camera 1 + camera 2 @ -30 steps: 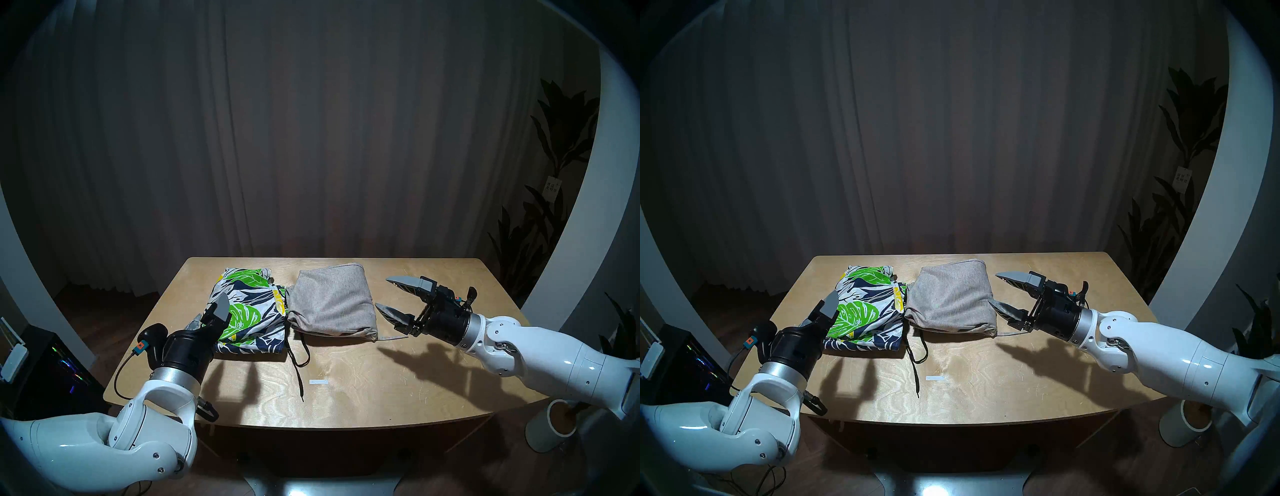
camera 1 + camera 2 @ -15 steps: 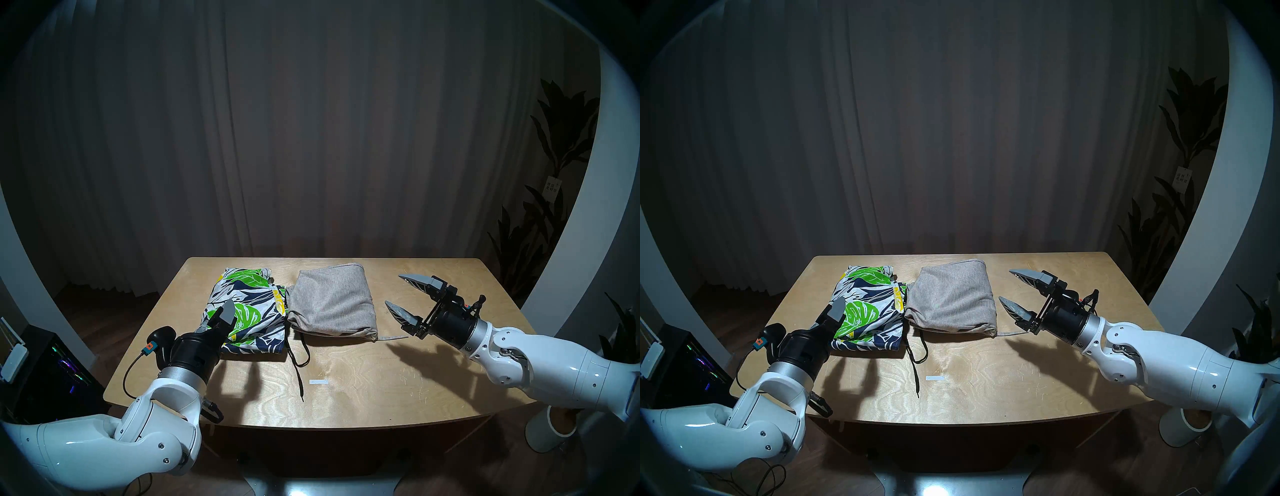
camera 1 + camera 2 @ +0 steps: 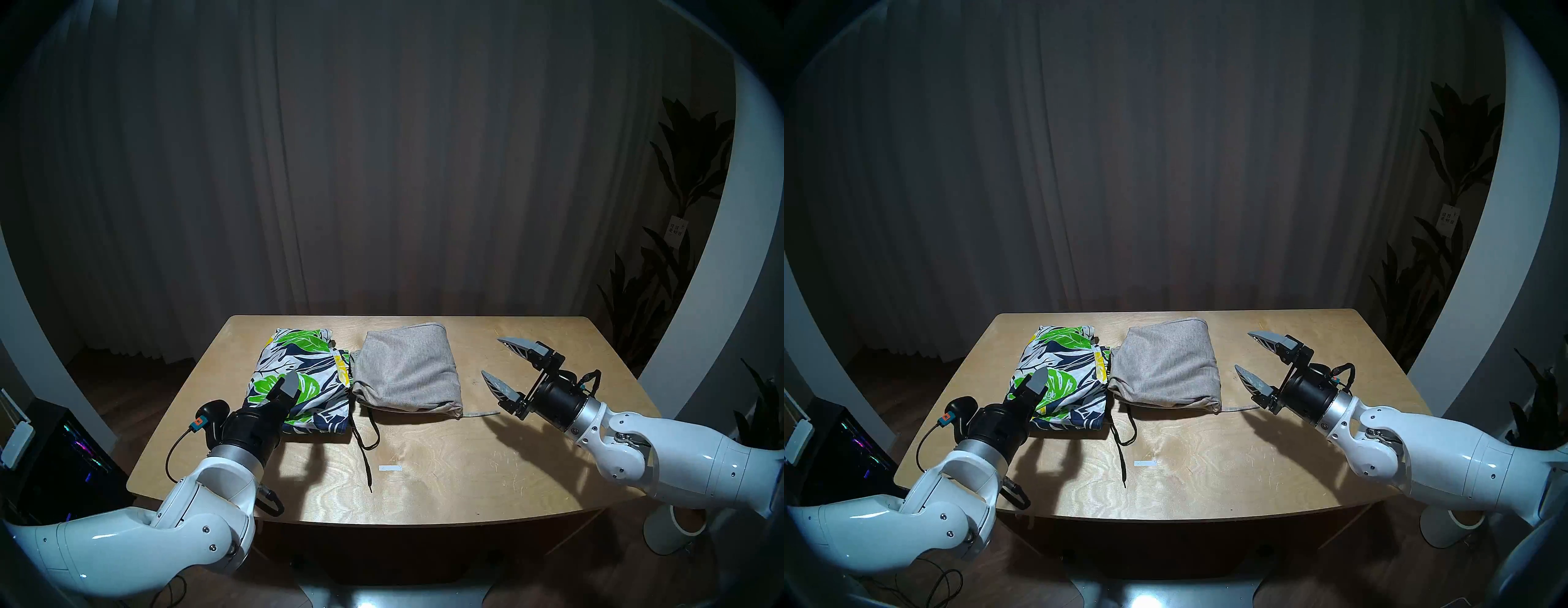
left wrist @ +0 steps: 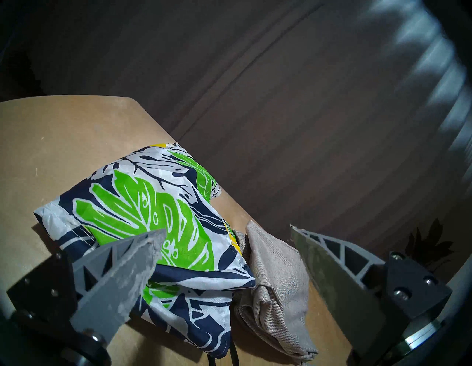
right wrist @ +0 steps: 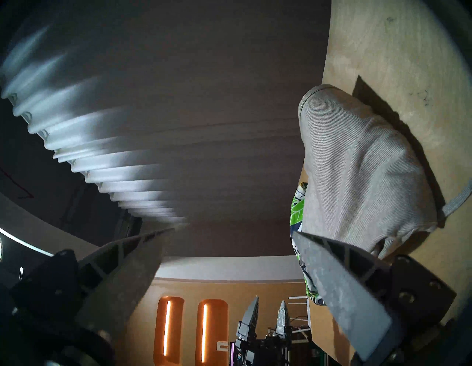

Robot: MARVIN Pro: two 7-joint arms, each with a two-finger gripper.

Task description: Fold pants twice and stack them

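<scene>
Two folded pairs of pants lie side by side on the far half of the wooden table (image 3: pixel 424 488), edges touching. The leaf-print shorts (image 3: pixel 305 369) are on the left, their black drawstring (image 3: pixel 365 441) trailing toward me. The light-grey shorts (image 3: pixel 407 373) are on the right, with a grey cord (image 3: pixel 479 414) poking out at the near right corner. My left gripper (image 3: pixel 278 392) hovers open over the leaf-print pair's near left corner (image 4: pixel 143 204), holding nothing. My right gripper (image 3: pixel 492 356) stands open and empty, a little to the right of the grey pair (image 5: pixel 357 166).
A small white strip (image 3: pixel 390 468) lies on the table just right of the drawstring's end. A lit computer case (image 3: pixel 63 450) stands on the floor at the left. A white pot (image 3: pixel 674 530) and dark plants (image 3: pixel 679 170) are at the right. A curtain hangs behind.
My left gripper has come down a little, over the leaf-print shorts. My right gripper has drawn back to the right, away from the grey shorts. Both stayed open; the pants have not moved.
</scene>
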